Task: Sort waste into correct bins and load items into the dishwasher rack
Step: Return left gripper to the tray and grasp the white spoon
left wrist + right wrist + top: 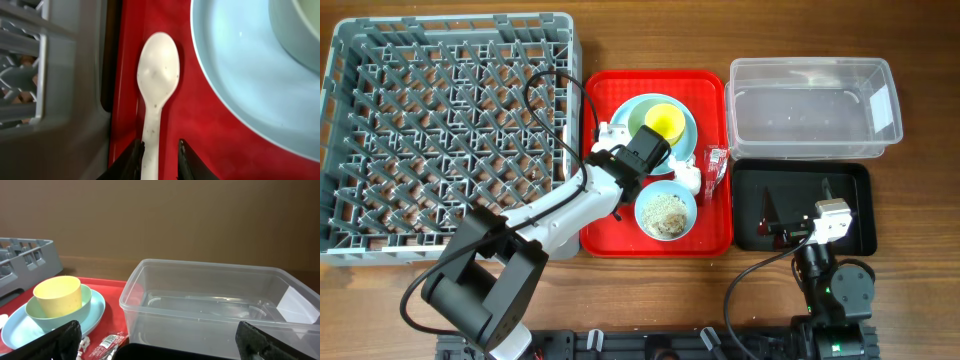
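A white plastic spoon [157, 70] lies on the red tray [195, 125], between the grey dishwasher rack [30, 75] and the light blue plate [240, 90]. My left gripper [160, 145] straddles the spoon's handle. Its left finger touches the handle and a gap shows at the right finger, so it is open. From overhead, the left gripper [620, 150] sits at the plate's left rim. The yellow cup [664, 121] stands in a pale green bowl [50, 312] on the plate. My right gripper [797, 200] hangs wide open over the black tray [850, 235], holding nothing.
A light blue bowl with rice scraps [666, 210], a crumpled white tissue [688, 176] and a red wrapper [716, 165] lie on the red tray [610, 235]. The clear tub [810, 105] stands behind the black tray. The rack [450, 130] fills the left side.
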Action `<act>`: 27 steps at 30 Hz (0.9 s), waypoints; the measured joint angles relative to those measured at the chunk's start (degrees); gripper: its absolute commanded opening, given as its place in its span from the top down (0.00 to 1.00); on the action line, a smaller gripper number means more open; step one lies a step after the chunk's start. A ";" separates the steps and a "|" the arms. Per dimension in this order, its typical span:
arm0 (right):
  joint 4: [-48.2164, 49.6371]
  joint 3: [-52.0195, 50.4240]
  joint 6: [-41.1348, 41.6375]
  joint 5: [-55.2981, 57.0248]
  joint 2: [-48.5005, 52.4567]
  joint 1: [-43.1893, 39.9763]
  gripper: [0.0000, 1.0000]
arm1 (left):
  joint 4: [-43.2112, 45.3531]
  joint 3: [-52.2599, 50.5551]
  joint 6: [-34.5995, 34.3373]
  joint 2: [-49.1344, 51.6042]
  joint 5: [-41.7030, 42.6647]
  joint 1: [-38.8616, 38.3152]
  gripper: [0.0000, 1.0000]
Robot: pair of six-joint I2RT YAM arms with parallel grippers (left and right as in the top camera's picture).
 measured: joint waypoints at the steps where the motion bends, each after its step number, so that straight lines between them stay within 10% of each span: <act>1: 0.00 0.00 0.00 0.00 0.00 0.00 0.00 | 0.07 0.00 0.00 0.00 -0.22 0.00 0.76; 20: 0.00 0.00 0.00 -0.02 0.00 0.00 0.00 | 2.97 0.00 0.00 5.86 -1.03 2.12 0.73; 27: 0.00 0.00 0.00 0.00 0.00 0.00 0.00 | 4.28 0.00 0.00 6.21 0.11 2.10 0.86</act>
